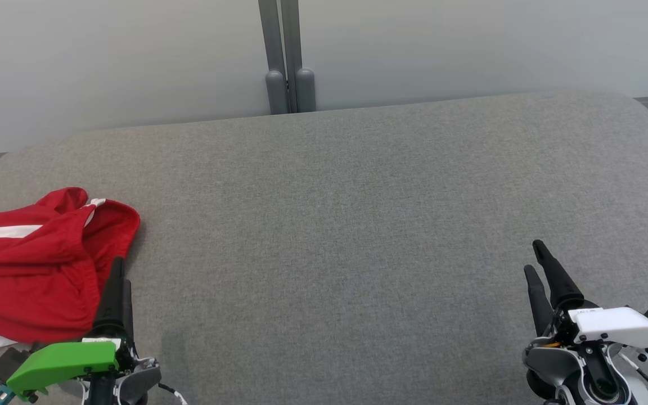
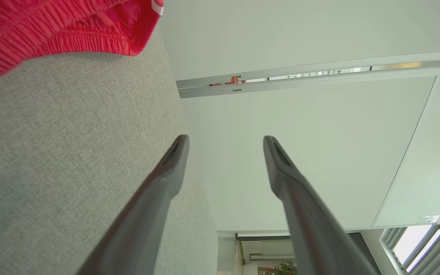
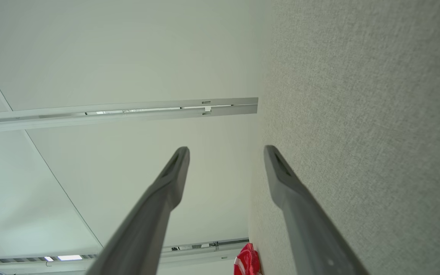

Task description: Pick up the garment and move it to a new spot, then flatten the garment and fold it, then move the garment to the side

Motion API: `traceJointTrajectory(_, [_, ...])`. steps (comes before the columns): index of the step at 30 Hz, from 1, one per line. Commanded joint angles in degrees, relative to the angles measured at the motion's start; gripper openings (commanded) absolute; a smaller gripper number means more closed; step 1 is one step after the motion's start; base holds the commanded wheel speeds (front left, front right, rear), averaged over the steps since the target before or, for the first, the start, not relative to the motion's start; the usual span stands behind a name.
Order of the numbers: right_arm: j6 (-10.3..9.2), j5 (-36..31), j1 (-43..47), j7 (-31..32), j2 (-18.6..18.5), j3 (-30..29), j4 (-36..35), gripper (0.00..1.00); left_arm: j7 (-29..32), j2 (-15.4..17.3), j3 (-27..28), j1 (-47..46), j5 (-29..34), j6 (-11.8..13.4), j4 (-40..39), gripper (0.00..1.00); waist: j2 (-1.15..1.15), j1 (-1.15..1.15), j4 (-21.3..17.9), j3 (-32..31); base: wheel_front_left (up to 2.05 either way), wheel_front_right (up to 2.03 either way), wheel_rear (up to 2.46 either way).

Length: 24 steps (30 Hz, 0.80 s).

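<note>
Garment (image 1: 31, 264): a red piece with white stripes is seen bunched at about nine o'clock on the desk (image 1: 346, 225), against its left edge; part of it is cut off by the head view's border.
Garment shape: folds and a gathered elastic hem are shown, no flat panel and no tidy fold.
Done so far: nothing of the task is judged complete, since the cloth is neither spread nor folded.
Left to do: the lift, the move to a fresh spot, the flattening, the folding and the final shift aside are all taken to remain.
Free space: the wide grey middle of the desk, from twelve to three o'clock, is judged suitable as the new spot.
Left gripper (image 1: 121, 273): it is placed at about seven o'clock in the head view, just beside the garment's right edge, with the cloth at its ten o'clock.
Left gripper state: its fingers (image 2: 155, 198) are spread wide in the left wrist view; nothing is held between them, and contact with the cloth cannot be told.
Right gripper (image 1: 532, 256): it is placed at about five o'clock, well apart from the garment.
Right gripper state: its fingers (image 3: 300, 198) are parted and released, with nothing gripped; only bare desk is seen beside them.
</note>
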Motion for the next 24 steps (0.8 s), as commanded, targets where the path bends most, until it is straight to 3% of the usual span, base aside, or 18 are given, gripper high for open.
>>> traceJointTrajectory(1, [0.02, -1.0, -1.6, -0.8, -0.6, 0.7, -1.6, 1.0, -0.6, 0.3, -0.2, -1.5, 2.0, -0.3, -1.4, 1.0, 0.0, 0.0, 0.0, 0.0, 0.0, 0.0, 0.0])
traceJointTrajectory(12, [0.03, -8.4, -2.8, -4.7, -3.8, 6.8, -4.1, 1.0, -3.2, 0.4, -1.2, -1.5, 12.1, -0.4, -2.9, 1.0, 0.0, 0.0, 0.3, 0.1, 0.0, 0.0, 0.0])
traceJointTrajectory(24, [0.03, -24.6, -3.2, -7.2, -4.5, 7.7, -4.5, 1.0, -5.6, 0.5, -3.0, -1.1, 26.5, -0.1, -4.3, 1.0, 0.0, 0.0, 0.4, 0.3, 0.0, 0.0, 0.0])
